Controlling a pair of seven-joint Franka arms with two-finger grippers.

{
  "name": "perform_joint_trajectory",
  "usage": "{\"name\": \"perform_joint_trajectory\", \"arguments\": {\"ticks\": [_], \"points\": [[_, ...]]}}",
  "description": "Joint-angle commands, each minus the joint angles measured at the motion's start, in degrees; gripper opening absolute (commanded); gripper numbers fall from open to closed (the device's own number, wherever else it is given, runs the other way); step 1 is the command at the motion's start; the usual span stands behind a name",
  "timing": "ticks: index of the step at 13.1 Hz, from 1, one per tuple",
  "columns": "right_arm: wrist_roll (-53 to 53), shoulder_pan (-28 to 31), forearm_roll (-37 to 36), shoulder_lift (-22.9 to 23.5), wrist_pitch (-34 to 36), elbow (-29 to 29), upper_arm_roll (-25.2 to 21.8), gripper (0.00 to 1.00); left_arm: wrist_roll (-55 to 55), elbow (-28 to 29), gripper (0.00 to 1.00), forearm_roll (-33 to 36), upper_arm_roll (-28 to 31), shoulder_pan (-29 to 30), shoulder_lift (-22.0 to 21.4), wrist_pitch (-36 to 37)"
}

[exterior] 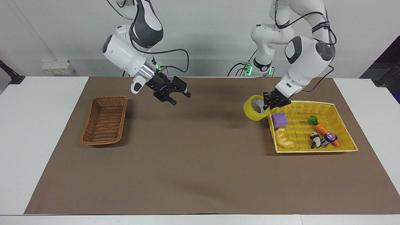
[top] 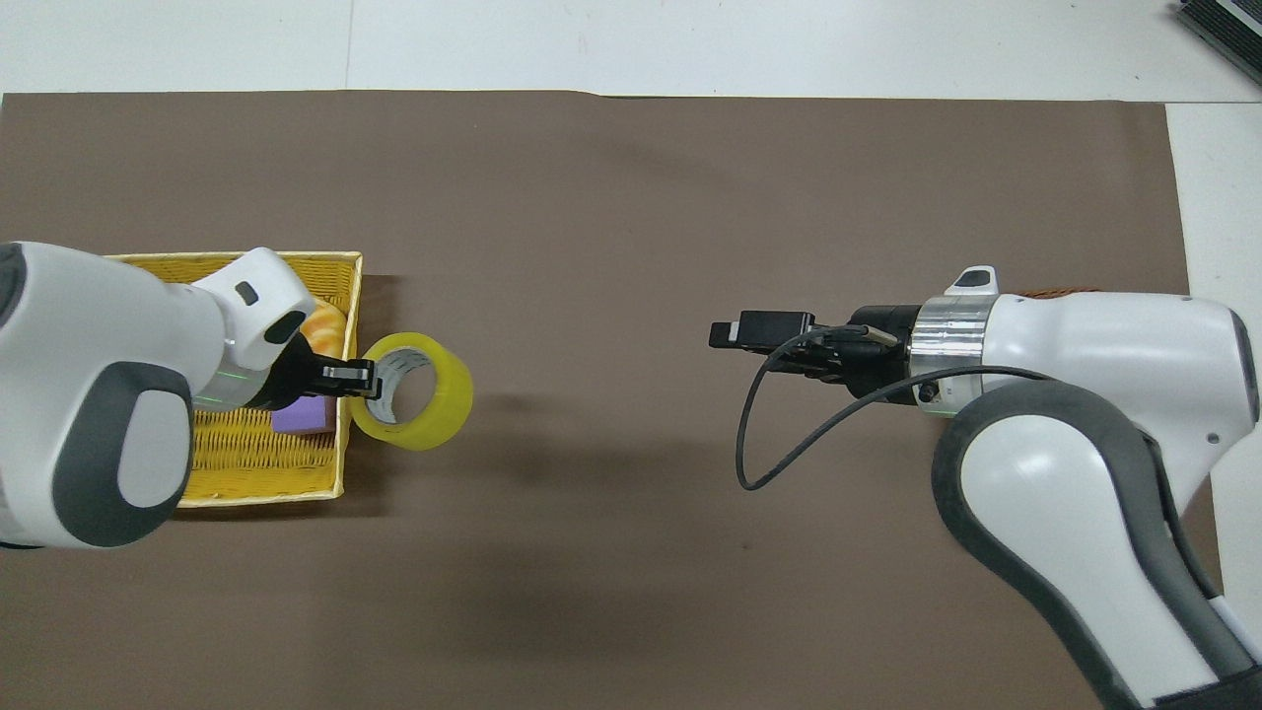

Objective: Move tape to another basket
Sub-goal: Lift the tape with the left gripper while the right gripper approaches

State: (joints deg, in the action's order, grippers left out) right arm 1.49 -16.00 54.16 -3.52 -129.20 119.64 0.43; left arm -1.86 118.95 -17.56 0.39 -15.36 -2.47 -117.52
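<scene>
The tape [exterior: 250,113], a yellow roll with a grey-white core, hangs in the air from my left gripper [exterior: 268,102], which is shut on its rim. It is over the brown mat just outside the yellow mesh basket [exterior: 312,104], on the side toward the right arm's end. It also shows in the overhead view [top: 441,414] with the left gripper [top: 361,380]. The brown wicker basket [exterior: 104,120] stands empty at the right arm's end; in the overhead view only a sliver [top: 1063,292] shows past the arm. My right gripper [exterior: 178,96] is open and empty, up over the mat between the two baskets.
The yellow mesh basket holds a purple block [exterior: 279,119], a croissant [exterior: 283,139], a toy panda [exterior: 315,139], a carrot [exterior: 321,128] and a small bottle [exterior: 330,137]. The brown mat [exterior: 200,162] covers the table between the baskets.
</scene>
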Motion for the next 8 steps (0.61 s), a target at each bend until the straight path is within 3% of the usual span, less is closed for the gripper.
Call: {"name": "perform_joint_trajectory", "arguments": {"ticks": [1,8], "points": [[1.0,-3.4,3.5,-1.8,-5.8,3.3,0.0,1.00,-6.8,0.8,0.00,-2.3,0.9,-5.5,0.4,-5.0],[-4.5,-5.3,3.5,4.0,-9.3,-0.4,0.1,1.00,-20.0,0.0,0.00,-5.6,0.9,-14.3,0.9,-12.6]]}}
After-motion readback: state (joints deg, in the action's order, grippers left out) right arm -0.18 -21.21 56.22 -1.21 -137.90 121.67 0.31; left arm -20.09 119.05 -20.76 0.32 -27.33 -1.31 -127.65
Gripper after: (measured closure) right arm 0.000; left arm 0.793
